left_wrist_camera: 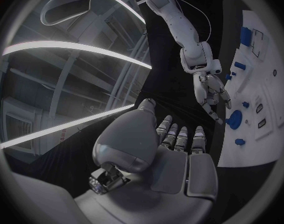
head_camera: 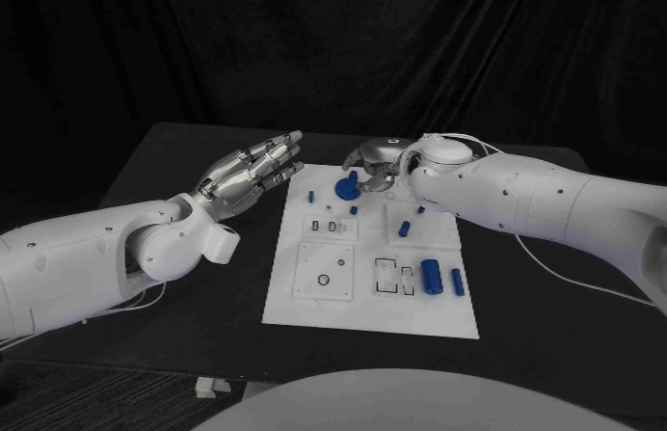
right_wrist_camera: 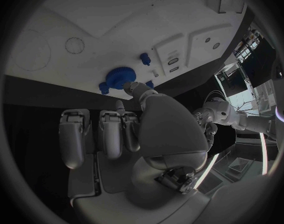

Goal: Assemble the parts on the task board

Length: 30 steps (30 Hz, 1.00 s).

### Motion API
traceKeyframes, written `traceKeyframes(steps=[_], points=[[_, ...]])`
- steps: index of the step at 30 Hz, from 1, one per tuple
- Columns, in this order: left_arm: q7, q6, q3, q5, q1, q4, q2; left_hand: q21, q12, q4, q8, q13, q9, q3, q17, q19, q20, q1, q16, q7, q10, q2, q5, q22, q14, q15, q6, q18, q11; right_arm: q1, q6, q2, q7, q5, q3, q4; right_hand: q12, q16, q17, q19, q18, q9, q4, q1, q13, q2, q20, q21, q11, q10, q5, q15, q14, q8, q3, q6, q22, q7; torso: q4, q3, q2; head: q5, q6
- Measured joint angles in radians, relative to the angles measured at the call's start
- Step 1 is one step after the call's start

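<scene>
On the white rectangular task board [head_camera: 373, 262], most small blue plastic parts [head_camera: 434, 277] lie loose scattered across it, so assembly looks barely begun. The right hand [head_camera: 378, 157] reaches the round blue toothed gear [head_camera: 348, 188] at the far edge; whether it grips is unclear. The left hand [head_camera: 253, 175] hovers off the left edge, fingers apart, empty.

My head camera looking down at the white board [head_camera: 373, 291] mid-frame, my wrist cameras close behind each palm, both catching the board's [left_wrist_camera: 266, 84] far end and blue gear [right_wrist_camera: 120, 76]
</scene>
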Motion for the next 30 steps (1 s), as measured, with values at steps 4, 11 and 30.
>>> traceKeyframes(steps=[4, 11, 30], points=[[0.000, 0.001, 0.000, 0.000, 0.000, 0.000, -0.003, 0.000, 0.000, 0.000, 0.000, 0.000, 0.000, 0.000, 0.000, 0.000, 0.000, 0.000, 0.000, 0.000, 0.000, 0.000, 0.000, 0.000, 0.000, 0.000, 0.000, 0.000, 0.000, 0.016, -0.022, -0.062, 0.003, 0.000, -0.001, 0.064, 0.000, 0.000, 0.000, 0.000, 0.000, 0.013, 0.012, -0.019, 0.000, 0.007, 0.000, -0.001, 0.009, 0.001, -0.037, 0.001, 0.000, 0.026, -0.006, 0.099, 0.001, 0.013, -0.0001, 0.0004, 0.000, 0.006, 0.000], [-0.002, 0.002, 0.000, 0.000, 0.000, -0.001, -0.006, 0.000, 0.000, -0.003, 0.000, 0.000, 0.000, 0.003, 0.000, 0.000, 0.000, 0.000, 0.000, 0.000, 0.000, 0.000, 0.000, 0.000, 0.000, 0.000, 0.000, 0.000, 0.000, 0.076, -0.074, -0.240, 0.004, 0.000, 0.000, 0.240, 0.000, 0.000, 0.000, 0.002, 0.000, 0.011, 0.086, -0.107, 0.000, -0.020, 0.009, 0.000, 0.015, 0.000, -0.323, 0.007, 0.000, 0.028, -0.095, 0.194, 0.001, 0.020, -0.0013, 0.0006, -0.001, 0.005, 0.000], [-0.007, 0.010, 0.000, 0.000, -0.033, -0.013, -0.003, 0.000, 0.000, 0.000, 0.000, 0.000, 0.001, 0.006, -0.001, 0.000, 0.000, 0.000, 0.000, 0.000, 0.000, 0.000, 0.000, 0.000, 0.000, 0.000, 0.000, 0.000, 0.000, 0.067, -0.093, -0.459, -0.071, -0.001, -0.001, 0.338, 0.000, 0.000, 0.000, 0.000, 0.000, -0.013, 0.265, -0.058, 0.000, -0.094, -0.021, 0.014, -0.023, -0.002, -0.432, -0.025, 0.000, -0.045, -0.276, 0.212, 0.000, -0.040, -0.0058, -0.0002, -0.006, -0.003, 0.000]])
